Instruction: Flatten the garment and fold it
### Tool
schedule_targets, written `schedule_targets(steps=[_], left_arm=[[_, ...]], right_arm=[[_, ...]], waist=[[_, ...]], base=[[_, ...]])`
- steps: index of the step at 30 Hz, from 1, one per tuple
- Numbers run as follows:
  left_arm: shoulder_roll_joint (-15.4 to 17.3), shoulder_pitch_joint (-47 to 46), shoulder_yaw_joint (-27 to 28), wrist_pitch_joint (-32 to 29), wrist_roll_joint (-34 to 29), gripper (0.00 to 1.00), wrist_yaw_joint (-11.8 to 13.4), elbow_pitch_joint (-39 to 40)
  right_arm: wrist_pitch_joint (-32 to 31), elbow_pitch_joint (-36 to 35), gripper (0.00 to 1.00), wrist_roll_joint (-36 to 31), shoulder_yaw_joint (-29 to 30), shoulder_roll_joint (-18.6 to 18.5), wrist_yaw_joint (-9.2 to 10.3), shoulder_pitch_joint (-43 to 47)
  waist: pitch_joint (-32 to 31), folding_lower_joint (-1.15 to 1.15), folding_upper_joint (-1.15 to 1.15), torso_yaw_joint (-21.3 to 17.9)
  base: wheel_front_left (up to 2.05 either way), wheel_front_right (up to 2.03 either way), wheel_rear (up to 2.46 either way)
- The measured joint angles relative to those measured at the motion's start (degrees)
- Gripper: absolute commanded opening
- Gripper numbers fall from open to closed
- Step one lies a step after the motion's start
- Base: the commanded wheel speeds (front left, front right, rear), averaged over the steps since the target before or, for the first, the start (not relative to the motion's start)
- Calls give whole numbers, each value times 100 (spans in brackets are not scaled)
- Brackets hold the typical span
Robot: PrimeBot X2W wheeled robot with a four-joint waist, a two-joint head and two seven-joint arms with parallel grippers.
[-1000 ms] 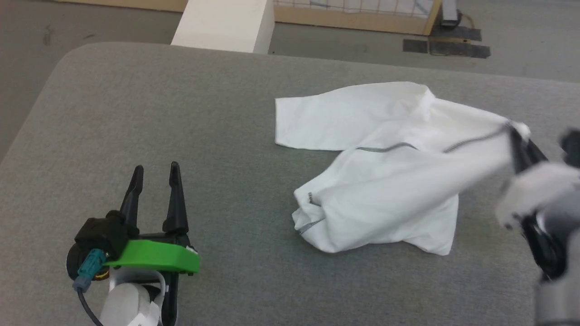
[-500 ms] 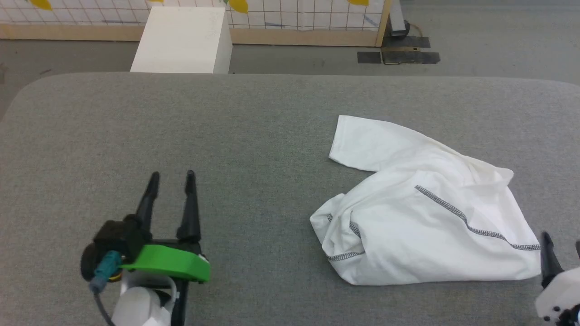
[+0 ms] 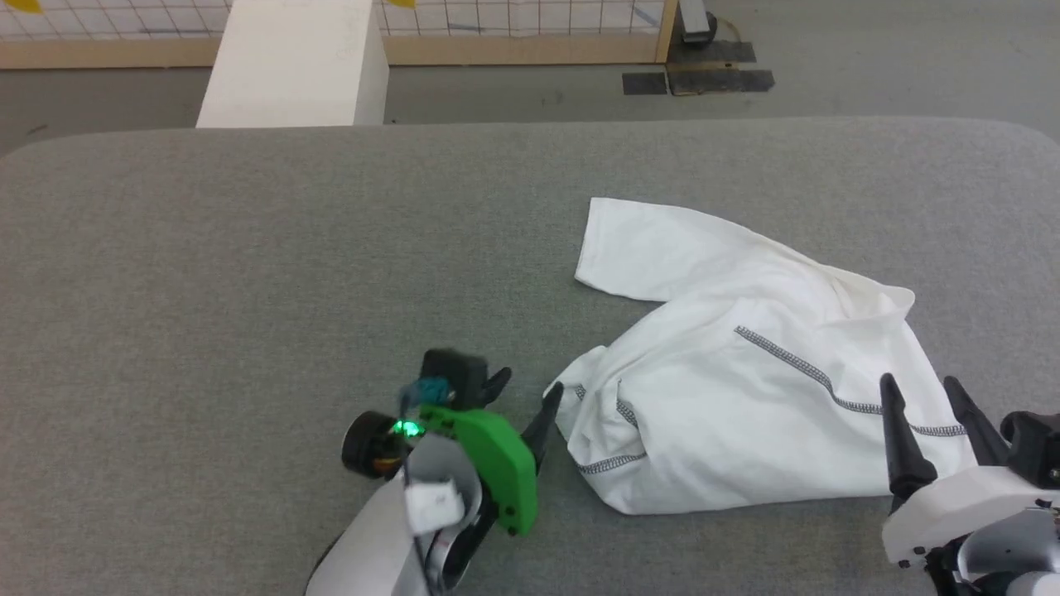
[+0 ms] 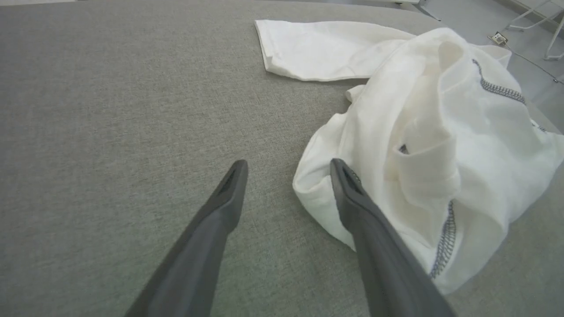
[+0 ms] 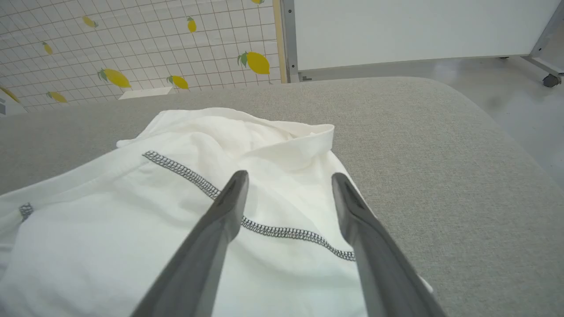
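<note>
Grey fabric bench (image 3: 207, 273), white box (image 3: 290, 66) beyond it; the garment (image 3: 745, 397) lies crumpled on the bench's right half.
We note the left end effector (image 3: 530, 385) spread wide and empty, fingertips at the garment's left edge; the right end effector (image 3: 920, 382) is likewise released, poised over the stitched right hem.

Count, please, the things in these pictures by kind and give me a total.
White thin-fabric long-sleeved shirt with dark grey zigzag stitching: 1
White rectangular box: 1
Grey fabric-covered table: 1
Dark two-fingered grippers, left gripper and right gripper: 2
Total: 5
</note>
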State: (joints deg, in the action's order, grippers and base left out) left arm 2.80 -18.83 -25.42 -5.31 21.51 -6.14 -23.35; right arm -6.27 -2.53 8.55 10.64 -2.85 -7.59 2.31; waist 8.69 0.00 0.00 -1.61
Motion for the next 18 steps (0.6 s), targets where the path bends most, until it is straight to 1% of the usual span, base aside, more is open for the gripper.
schedule_targets(steps=[4, 8, 9, 11, 12, 13, 14, 16, 18], left_arm=[[-1, -488, -338, -622, 300, 100, 174, -336], [-3, -893, -697, -1463, 315, 100, 372, -777], [-1, -1002, -823, -1729, 249, 100, 370, -872], [7, -1191, -957, -2201, 240, 100, 287, -945], [13, -1262, -991, -2383, 287, 58, 220, -937], [21, -1294, -1013, -2446, 326, 24, 181, -910], [22, -1295, -1029, -2429, 343, 0, 156, -861], [42, -1255, -994, -2129, 347, 0, 149, -742], [66, -1198, -838, -1522, 335, 0, 297, -578]], right_arm=[[36, 4, 100, 10, -138, 0, 1, -40], [48, -3, 100, 13, -257, 0, 0, -141], [48, -7, 100, 34, -279, -1, 1, -147], [48, -10, 100, 70, -311, 1, 1, -148], [48, -11, 100, 94, -325, -2, 1, -149], [48, -10, 100, 123, -337, -1, 1, -149], [48, -10, 100, 130, -339, -1, 1, -149], [48, -12, 100, 152, -335, -1, 1, -148], [49, -21, 100, 169, -338, -4, 1, -149]], waist=[[119, 0, 0, -88], [231, 0, 0, -196], [257, 0, 0, -222], [291, 0, 0, -260], [301, 0, 0, -275], [299, 0, 0, -280], [292, 0, 0, -278], [270, 0, 0, -245], [240, 0, 0, -190]], base=[[0, 0, 0], [0, 0, 0], [0, 0, 0], [0, 0, 0], [0, 0, 0], [0, 0, 0], [0, 0, 0], [0, 0, 0], [0, 0, 0]])
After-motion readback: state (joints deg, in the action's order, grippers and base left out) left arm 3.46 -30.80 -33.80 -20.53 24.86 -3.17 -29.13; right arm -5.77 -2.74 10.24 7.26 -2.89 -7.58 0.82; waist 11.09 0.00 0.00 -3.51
